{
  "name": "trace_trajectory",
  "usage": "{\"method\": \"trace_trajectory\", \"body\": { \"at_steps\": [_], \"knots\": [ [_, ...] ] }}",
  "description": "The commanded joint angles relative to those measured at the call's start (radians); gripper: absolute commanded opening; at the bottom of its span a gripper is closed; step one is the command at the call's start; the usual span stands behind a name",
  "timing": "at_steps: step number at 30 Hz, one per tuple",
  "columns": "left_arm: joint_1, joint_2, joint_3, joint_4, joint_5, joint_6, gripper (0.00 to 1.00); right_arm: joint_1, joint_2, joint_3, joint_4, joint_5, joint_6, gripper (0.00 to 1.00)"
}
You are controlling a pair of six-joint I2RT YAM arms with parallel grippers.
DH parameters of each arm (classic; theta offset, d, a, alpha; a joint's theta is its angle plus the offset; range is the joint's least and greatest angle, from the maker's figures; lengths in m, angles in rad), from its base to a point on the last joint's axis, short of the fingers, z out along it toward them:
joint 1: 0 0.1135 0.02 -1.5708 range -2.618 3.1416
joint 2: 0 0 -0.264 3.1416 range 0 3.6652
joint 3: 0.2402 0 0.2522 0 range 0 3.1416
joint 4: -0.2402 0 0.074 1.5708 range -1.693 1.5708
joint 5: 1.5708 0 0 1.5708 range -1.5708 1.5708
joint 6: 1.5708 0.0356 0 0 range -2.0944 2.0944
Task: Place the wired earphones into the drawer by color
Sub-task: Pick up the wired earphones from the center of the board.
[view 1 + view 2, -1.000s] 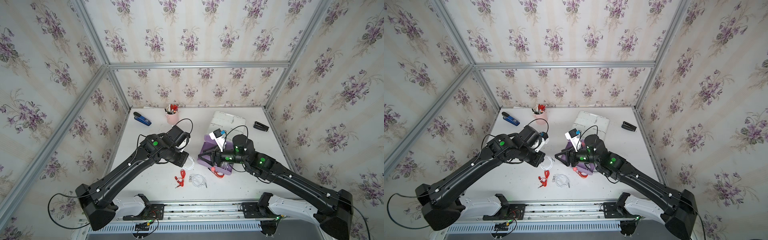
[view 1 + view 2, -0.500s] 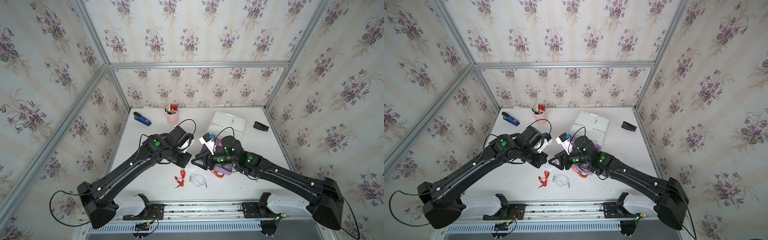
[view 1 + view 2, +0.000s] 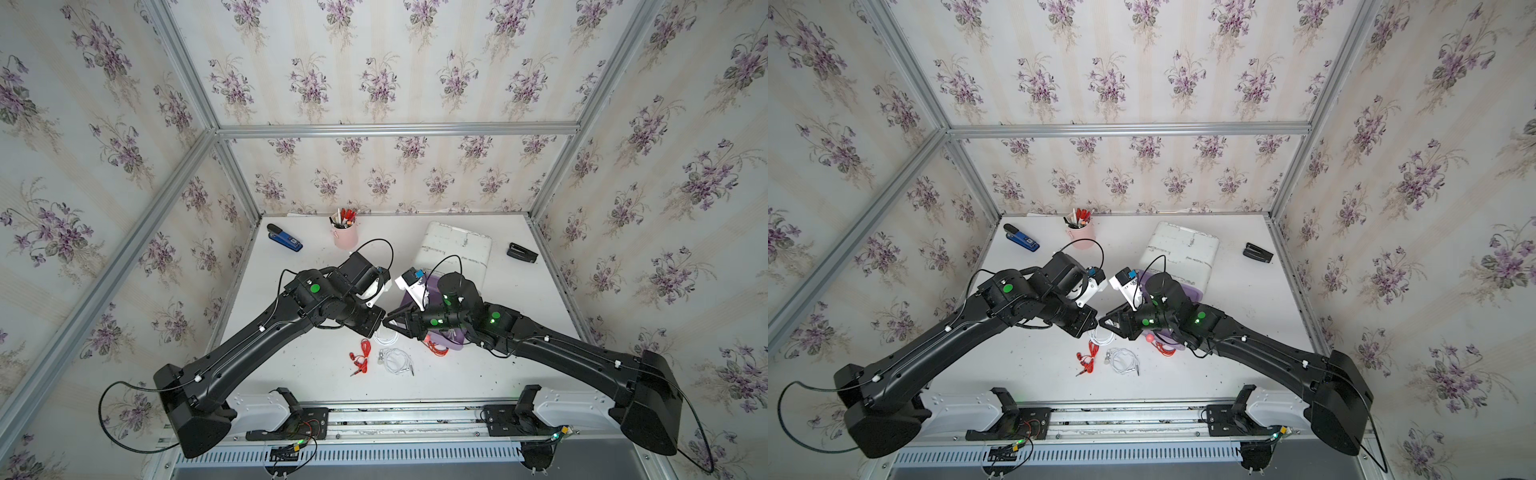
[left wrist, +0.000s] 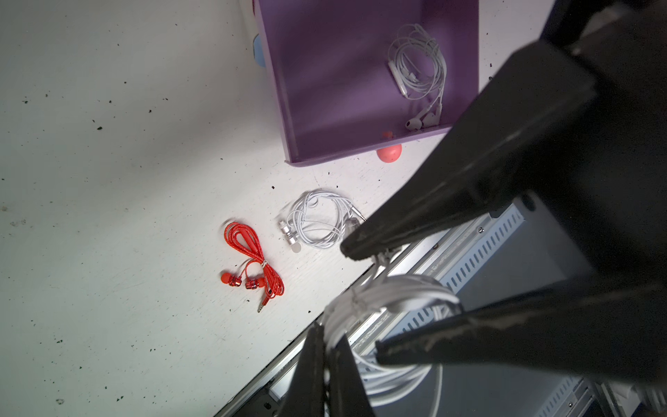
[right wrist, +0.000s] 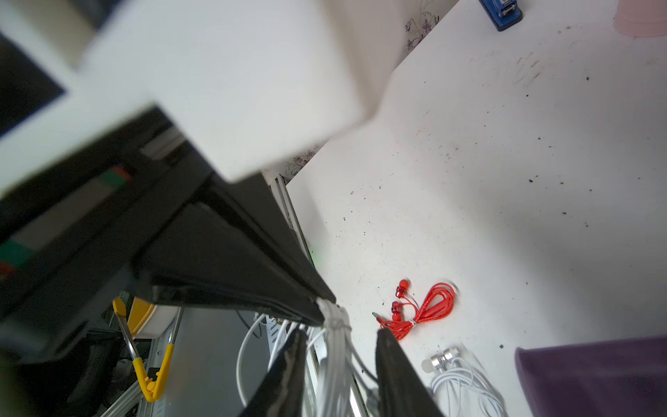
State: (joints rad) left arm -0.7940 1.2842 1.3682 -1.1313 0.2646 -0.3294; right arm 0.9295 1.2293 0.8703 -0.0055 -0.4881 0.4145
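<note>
My left gripper [image 4: 326,332] is shut on a bundle of white wired earphones [image 4: 389,289] and holds it above the table's front. My right gripper [image 5: 341,334] meets it tip to tip, its jaws standing either side of the same bundle [image 5: 335,346] with a gap still showing. In both top views the two grippers [image 3: 380,326] [image 3: 1100,322] touch noses over the table. The purple drawer [image 4: 325,90] lies open with one white pair [image 4: 418,68] inside. Red earphones [image 4: 252,252] and another white pair [image 4: 317,220] lie on the table.
A second red pair [image 3: 436,347] lies at the drawer's front. The white drawer cabinet [image 3: 457,249] stands behind it. At the back are a pink pen cup [image 3: 345,235], a blue stapler [image 3: 284,239] and a small black object [image 3: 521,252].
My right arm has swung left from the drawer to the left gripper, and its jaws have narrowed around the white bundle. The left gripper stays shut on it.
</note>
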Motion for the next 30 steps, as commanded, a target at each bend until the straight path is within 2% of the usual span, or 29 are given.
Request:
{"method": "trace_trajectory", "body": {
  "at_steps": [1, 7, 10, 15, 17, 21, 22, 23, 30],
  "knots": [
    [0.000, 0.005, 0.000, 0.017, -0.007, 0.009, 0.09, 0.002, -0.007, -0.002, 0.002, -0.003, -0.010, 0.22],
    [0.000, 0.015, 0.009, 0.024, -0.031, -0.006, 0.11, 0.002, -0.020, -0.024, 0.007, -0.008, 0.008, 0.14],
    [0.000, 0.024, 0.018, 0.032, -0.031, -0.011, 0.18, 0.002, -0.022, -0.028, 0.007, -0.014, 0.013, 0.11],
    [0.000, 0.026, 0.028, 0.034, -0.048, -0.020, 0.20, 0.002, -0.039, -0.030, -0.002, 0.007, 0.017, 0.05],
    [0.000, 0.024, 0.032, 0.040, -0.049, -0.023, 0.29, 0.002, -0.045, -0.028, -0.012, 0.020, 0.015, 0.05],
    [0.002, 0.008, 0.049, 0.039, -0.071, -0.045, 0.53, 0.002, -0.069, -0.012, -0.075, 0.104, 0.011, 0.02],
    [0.002, -0.001, 0.056, 0.036, -0.083, -0.052, 0.54, 0.000, -0.079, -0.005, -0.104, 0.134, 0.009, 0.01],
    [0.003, -0.007, 0.062, 0.033, -0.095, -0.057, 0.60, -0.004, -0.088, -0.002, -0.125, 0.154, 0.007, 0.01],
    [0.015, -0.074, 0.053, 0.045, -0.162, -0.076, 0.66, -0.061, -0.196, -0.011, -0.278, 0.255, -0.016, 0.02]
  ]
}}
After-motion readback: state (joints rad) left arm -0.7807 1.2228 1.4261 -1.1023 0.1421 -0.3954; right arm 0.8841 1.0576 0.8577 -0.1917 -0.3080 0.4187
